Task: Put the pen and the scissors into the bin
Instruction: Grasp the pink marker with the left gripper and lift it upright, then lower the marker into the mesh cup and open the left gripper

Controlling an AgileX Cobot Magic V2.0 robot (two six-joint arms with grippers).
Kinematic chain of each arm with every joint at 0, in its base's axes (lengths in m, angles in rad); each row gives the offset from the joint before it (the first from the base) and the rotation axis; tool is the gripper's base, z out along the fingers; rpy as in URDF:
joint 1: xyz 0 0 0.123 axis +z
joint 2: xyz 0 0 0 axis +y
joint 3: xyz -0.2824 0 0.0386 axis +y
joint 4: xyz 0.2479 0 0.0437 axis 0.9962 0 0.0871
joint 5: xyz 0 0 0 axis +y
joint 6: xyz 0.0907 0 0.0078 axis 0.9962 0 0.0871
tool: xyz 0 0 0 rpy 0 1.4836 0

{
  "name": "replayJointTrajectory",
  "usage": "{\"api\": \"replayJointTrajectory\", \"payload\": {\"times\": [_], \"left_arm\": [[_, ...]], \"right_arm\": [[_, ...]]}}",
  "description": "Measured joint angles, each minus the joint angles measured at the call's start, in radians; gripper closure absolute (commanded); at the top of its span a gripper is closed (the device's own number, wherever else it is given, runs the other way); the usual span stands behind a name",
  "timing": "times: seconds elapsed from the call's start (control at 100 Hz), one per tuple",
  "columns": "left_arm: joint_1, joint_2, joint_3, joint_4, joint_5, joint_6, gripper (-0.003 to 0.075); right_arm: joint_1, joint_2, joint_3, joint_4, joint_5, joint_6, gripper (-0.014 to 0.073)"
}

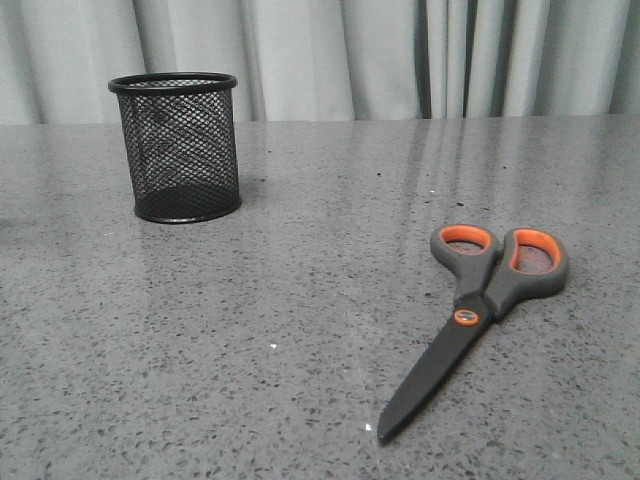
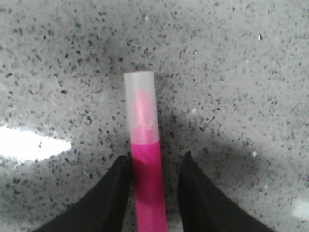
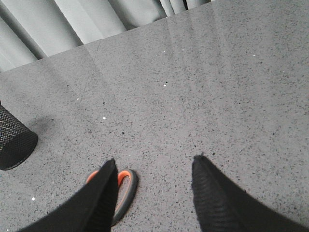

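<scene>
The magenta-pink pen with a pale cap end lies on the speckled table between the fingers of my left gripper. One finger touches the pen and the other stands a small gap off, so the gripper is open around it. The scissors lie flat at the front right, black blades pointing toward the front edge. My right gripper is half open above the table, with one orange-lined handle loop showing beside one finger. The black mesh bin stands upright at the back left. Neither gripper nor the pen shows in the front view.
The grey speckled table runs back to a grey curtain. The bin also shows at the edge of the right wrist view.
</scene>
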Motion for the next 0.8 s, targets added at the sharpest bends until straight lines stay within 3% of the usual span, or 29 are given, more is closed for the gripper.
{"api": "replayJointTrajectory", "payload": {"times": [0.09,0.28,0.39,0.51,0.66,0.8], "left_arm": [[0.000,0.004,-0.005,0.007,-0.008,0.005,0.0743],[0.000,0.003,-0.011,-0.032,-0.043,0.099,0.0739],[0.000,-0.051,-0.025,-0.196,-0.129,0.234,0.0739],[-0.032,-0.157,-0.048,-0.546,-0.297,0.517,0.0738],[-0.133,-0.213,-0.069,-1.124,-0.400,1.083,0.0738],[-0.249,-0.203,-0.071,-1.507,-0.429,1.543,0.0738]], "right_arm": [[0.000,0.000,0.000,0.000,0.000,0.000,0.0274],[0.000,0.000,0.000,0.008,0.000,0.000,0.0274],[0.000,0.000,0.000,0.008,0.000,0.000,0.0274],[0.000,0.000,0.000,0.010,0.000,0.000,0.0274],[0.000,0.000,0.000,0.012,-0.005,0.000,0.0274],[0.000,0.000,0.000,0.014,-0.010,0.000,0.0274]]}}
